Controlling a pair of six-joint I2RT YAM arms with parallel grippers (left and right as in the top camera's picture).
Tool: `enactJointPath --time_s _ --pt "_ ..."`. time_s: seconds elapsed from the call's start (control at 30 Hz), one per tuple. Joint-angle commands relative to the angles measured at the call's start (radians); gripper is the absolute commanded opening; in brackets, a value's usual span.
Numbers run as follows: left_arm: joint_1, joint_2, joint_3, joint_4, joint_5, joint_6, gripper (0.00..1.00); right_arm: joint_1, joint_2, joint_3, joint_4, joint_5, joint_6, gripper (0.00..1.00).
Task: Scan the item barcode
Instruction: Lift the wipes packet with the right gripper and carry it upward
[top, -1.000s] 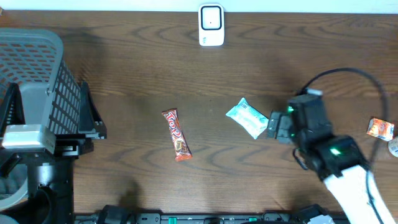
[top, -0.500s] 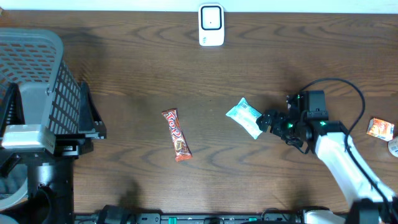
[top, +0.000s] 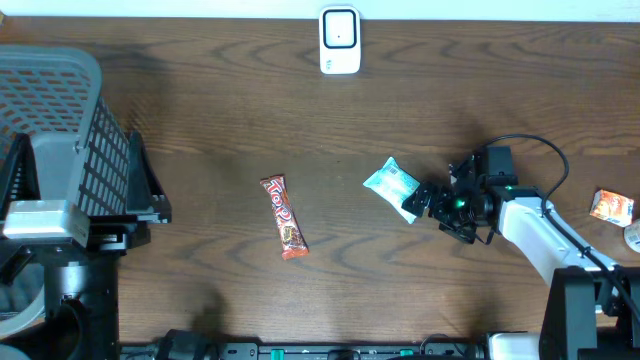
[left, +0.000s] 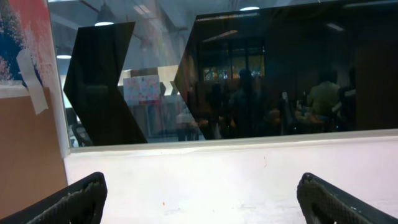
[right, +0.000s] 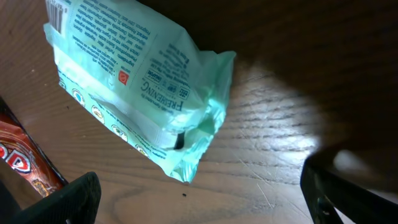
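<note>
A mint-green packet (top: 393, 188) lies flat on the wooden table right of centre; in the right wrist view the packet (right: 137, 81) shows its printed back, crimped end toward me. My right gripper (top: 425, 200) sits low just right of it, open, with the packet's end ahead of the fingers and nothing between them (right: 202, 193). A red candy bar (top: 284, 216) lies left of the packet. The white scanner (top: 340, 41) stands at the table's far edge. My left gripper (left: 202, 196) is open and empty, facing a white wall and dark window.
A grey mesh basket (top: 50, 110) stands at the left, over the left arm's base. A small orange packet (top: 611, 207) lies near the right edge. The red candy bar (right: 25, 162) shows at the left edge of the right wrist view.
My right arm has stretched out low, bringing the open gripper a little left, up to the green packet's right end. The packet, candy bar and left arm have not moved.
</note>
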Motion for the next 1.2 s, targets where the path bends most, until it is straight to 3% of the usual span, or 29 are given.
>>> enactJointPath --time_s 0.0,0.33,0.4,0.53,0.63,0.93,1.17 --pt "0.005 -0.007 0.000 0.003 0.002 0.017 0.98 0.002 0.070 -0.027 0.035 0.023 0.018 0.99" --pt "0.005 -0.007 0.000 0.002 0.002 0.017 0.98 0.016 0.335 -0.090 0.263 0.039 0.063 0.99" --pt "0.005 -0.007 0.000 0.002 0.003 0.017 0.98 0.020 0.400 -0.090 0.289 0.036 0.063 0.84" --pt "0.005 -0.007 0.000 0.002 0.003 0.017 0.98 0.028 0.504 -0.090 0.325 -0.001 0.028 0.40" --pt "0.005 -0.007 0.000 0.002 0.003 0.017 0.98 0.029 0.527 -0.090 0.340 -0.044 -0.026 0.02" --pt "0.005 -0.007 0.000 -0.001 0.002 0.017 0.98 0.011 0.415 -0.067 0.406 -0.299 -0.100 0.01" --pt "0.005 -0.007 0.000 -0.001 0.002 0.017 0.98 -0.017 0.030 -0.067 0.380 -0.605 -0.121 0.02"
